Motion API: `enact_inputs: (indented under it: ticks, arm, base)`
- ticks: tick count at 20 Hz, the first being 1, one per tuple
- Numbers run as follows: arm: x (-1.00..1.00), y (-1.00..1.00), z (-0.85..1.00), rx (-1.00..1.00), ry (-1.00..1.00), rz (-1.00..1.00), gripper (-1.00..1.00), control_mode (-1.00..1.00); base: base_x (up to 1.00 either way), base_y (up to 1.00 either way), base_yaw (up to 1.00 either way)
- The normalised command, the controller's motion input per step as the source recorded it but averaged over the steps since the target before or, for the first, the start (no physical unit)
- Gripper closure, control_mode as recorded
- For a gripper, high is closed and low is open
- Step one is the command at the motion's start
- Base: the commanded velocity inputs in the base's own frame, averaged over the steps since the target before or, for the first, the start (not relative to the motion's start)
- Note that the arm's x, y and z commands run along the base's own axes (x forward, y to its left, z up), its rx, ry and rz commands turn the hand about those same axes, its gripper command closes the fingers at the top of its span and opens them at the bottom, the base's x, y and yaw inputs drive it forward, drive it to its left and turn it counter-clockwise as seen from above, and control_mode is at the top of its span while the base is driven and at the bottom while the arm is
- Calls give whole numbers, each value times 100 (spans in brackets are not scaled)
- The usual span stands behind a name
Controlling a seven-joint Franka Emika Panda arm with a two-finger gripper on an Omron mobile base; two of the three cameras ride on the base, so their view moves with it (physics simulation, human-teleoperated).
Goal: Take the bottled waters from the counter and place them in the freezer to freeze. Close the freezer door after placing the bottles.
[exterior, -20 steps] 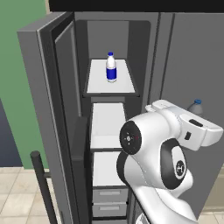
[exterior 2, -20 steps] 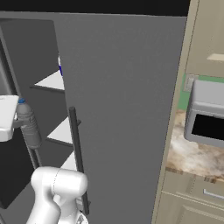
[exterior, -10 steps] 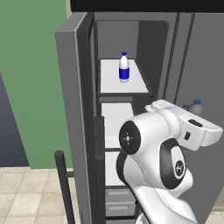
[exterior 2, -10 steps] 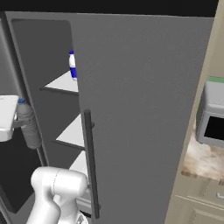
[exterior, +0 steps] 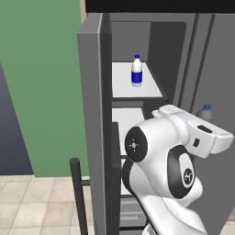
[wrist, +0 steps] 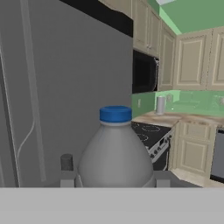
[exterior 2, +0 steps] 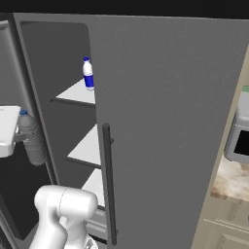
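My gripper (wrist: 114,178) is shut on the translucent grey bottled water (wrist: 114,153) with a bluish cap, held upright. From the right base view this bottle (exterior 2: 31,140) hangs beside my white hand in front of the open freezer (exterior 2: 53,63). Its cap (exterior: 205,110) peeks over the hand in the left base view. The other bottled water (exterior: 136,71), white with a blue label, stands on the freezer's upper white shelf (exterior: 149,89). The freezer door (exterior: 94,114) stands open, seen edge-on at the left. A strip of marbled counter (exterior 2: 234,181) shows at the far right.
The fridge's plain grey door (exterior 2: 170,121) with a dark bar handle (exterior 2: 108,185) is closed, right of the freezer. A microwave (exterior 2: 240,133) sits above the counter. The hand view shows a black stovetop (wrist: 151,131) and cream cabinets (wrist: 192,151).
The whole picture has shifted as the base moved: the freezer opening sits further right in both base views and the door looks more edge-on. The grey bottle stays in my gripper.
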Motion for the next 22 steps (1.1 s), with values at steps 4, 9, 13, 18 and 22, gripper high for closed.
enact_inputs:
  ticks: [4,9,13,18,22]
  arm:
    - [0,0,0,0,0,0,100,100]
    - [0,0,0,0,0,0,100,100]
    - [18,0,0,0,0,7,100,-100]
    - [32,1,0,0,0,15,100,-100]
    - [22,19,0,-2,0,21,100,-100]
  base:
    - [5,12,0]
    - [5,1,2]
    - [0,0,0]
    - [0,0,0]
    - [0,0,0]
